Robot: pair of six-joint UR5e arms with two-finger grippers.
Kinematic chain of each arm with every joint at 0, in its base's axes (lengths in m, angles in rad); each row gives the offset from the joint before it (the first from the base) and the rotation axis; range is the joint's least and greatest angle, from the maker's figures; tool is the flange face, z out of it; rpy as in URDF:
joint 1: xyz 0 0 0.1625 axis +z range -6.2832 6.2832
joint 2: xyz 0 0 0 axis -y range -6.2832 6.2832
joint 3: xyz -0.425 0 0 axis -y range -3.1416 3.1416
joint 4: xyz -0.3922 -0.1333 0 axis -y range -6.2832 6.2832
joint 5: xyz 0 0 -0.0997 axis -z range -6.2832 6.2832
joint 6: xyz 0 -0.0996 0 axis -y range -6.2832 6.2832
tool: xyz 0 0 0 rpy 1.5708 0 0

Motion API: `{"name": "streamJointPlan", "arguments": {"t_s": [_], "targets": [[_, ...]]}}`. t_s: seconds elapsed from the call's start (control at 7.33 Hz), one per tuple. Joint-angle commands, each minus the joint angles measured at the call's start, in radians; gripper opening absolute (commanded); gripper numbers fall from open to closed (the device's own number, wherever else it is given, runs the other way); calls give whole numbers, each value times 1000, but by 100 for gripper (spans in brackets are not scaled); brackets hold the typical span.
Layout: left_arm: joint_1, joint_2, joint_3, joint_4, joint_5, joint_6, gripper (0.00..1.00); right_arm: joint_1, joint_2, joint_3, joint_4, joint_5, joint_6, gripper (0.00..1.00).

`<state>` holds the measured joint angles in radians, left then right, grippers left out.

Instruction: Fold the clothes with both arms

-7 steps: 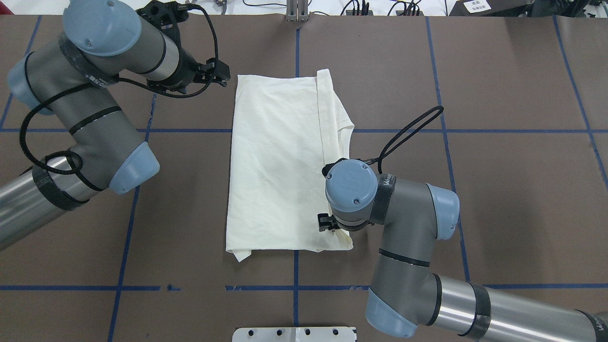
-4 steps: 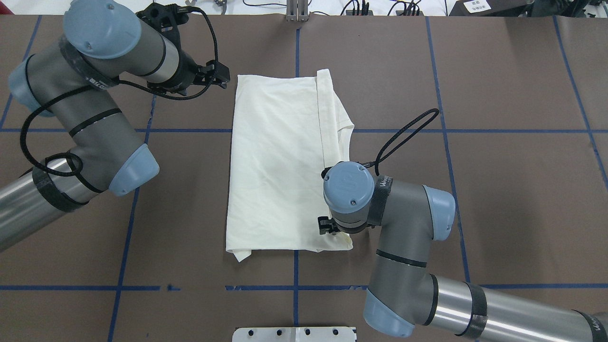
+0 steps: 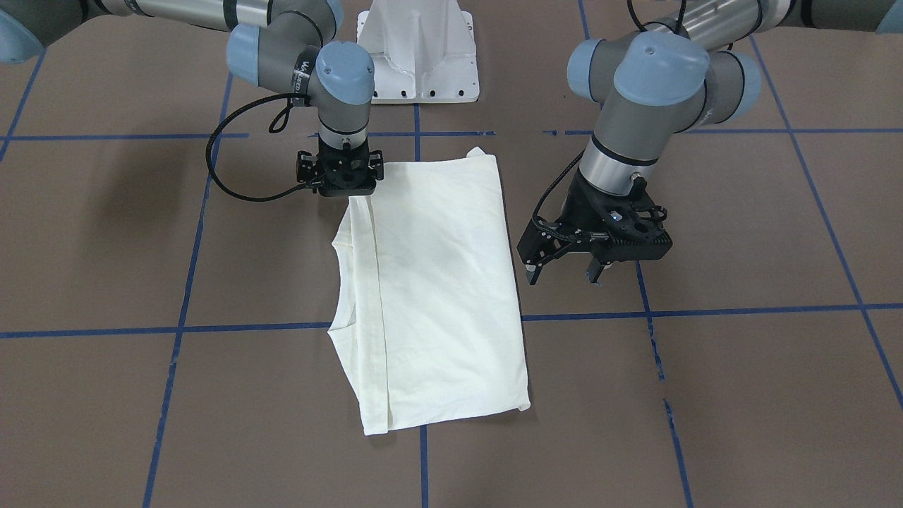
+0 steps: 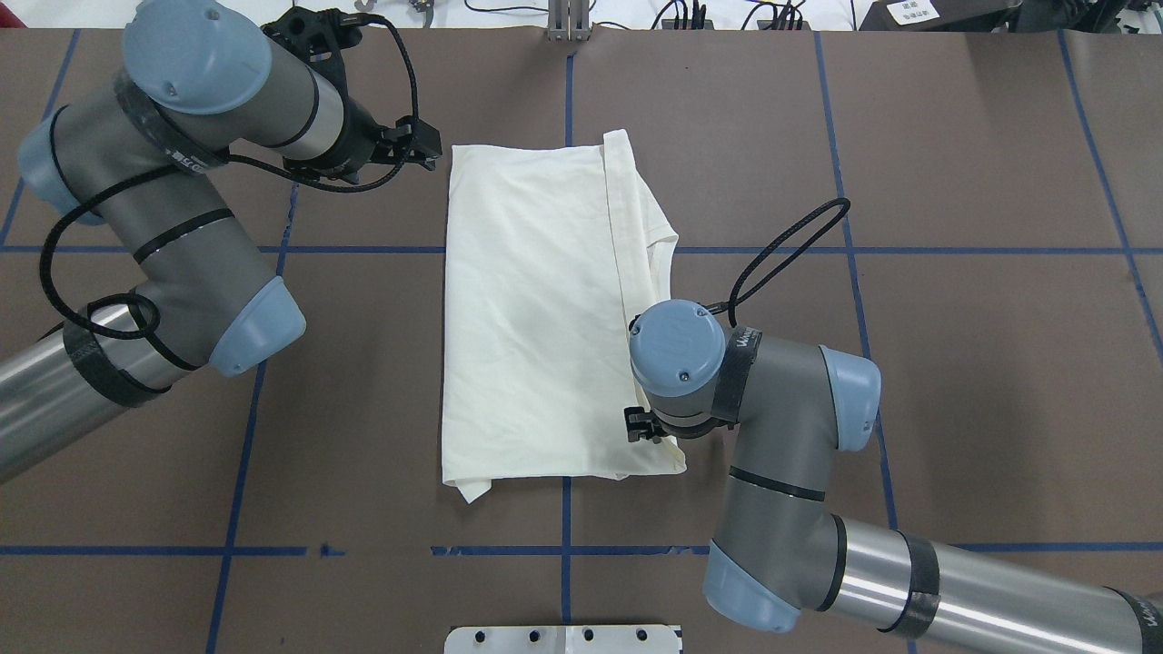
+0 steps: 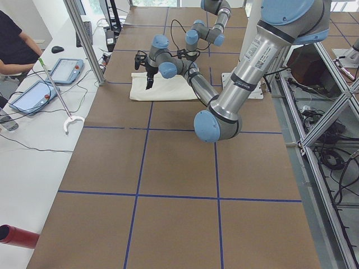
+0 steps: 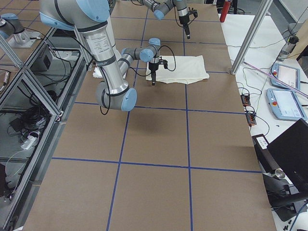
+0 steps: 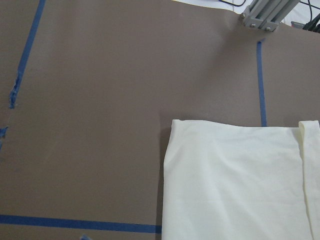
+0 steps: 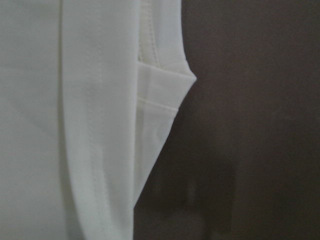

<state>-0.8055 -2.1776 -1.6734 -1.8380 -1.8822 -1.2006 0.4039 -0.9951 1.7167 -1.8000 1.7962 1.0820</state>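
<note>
One brown surface (image 4: 981,381), crossed by blue tape lines (image 4: 999,250), carries everything here. Two grey arms with light blue joint caps reach over it. The left arm (image 4: 182,236) bends in from the robot's left and the right arm (image 4: 781,427) comes in from the near right.

Between them lies the shirt (image 4: 536,309), flat on the middle of the surface where two tape lines cross. It is folded into a long rectangle with the plain cream side up, and no print shows. A narrow folded strip runs along its edge on the robot's right. Beside that strip a small flap of cloth pokes out to the right. A little point of fabric also sticks out at the near left corner.

The left end effector (image 3: 562,275) hangs above the surface just beside the shirt's left edge, toward the far corner. Its fingers are spread apart, it grips nothing, and it does not touch the cloth. The right end effector (image 3: 346,189) points straight down at the shirt's near right corner. It is wide open at the folded strip there, though its body hides the fingertips from the front.

A black cable (image 4: 781,250) loops out from the right wrist.
</note>
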Motion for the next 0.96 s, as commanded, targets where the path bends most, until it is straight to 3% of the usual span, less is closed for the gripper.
{"name": "streamJointPlan", "arguments": {"t_s": [0.0, 0.41, 0.82], "targets": [[11, 1, 6, -1, 2, -5, 100, 15, -23, 4, -13, 0, -14, 100], [20, 1, 6, -3, 2, -8, 100, 50, -80, 38, -13, -1, -60, 100], [20, -1, -3, 0, 2, -5, 100, 105, -19, 43, -6, 18, -88, 100]]}}
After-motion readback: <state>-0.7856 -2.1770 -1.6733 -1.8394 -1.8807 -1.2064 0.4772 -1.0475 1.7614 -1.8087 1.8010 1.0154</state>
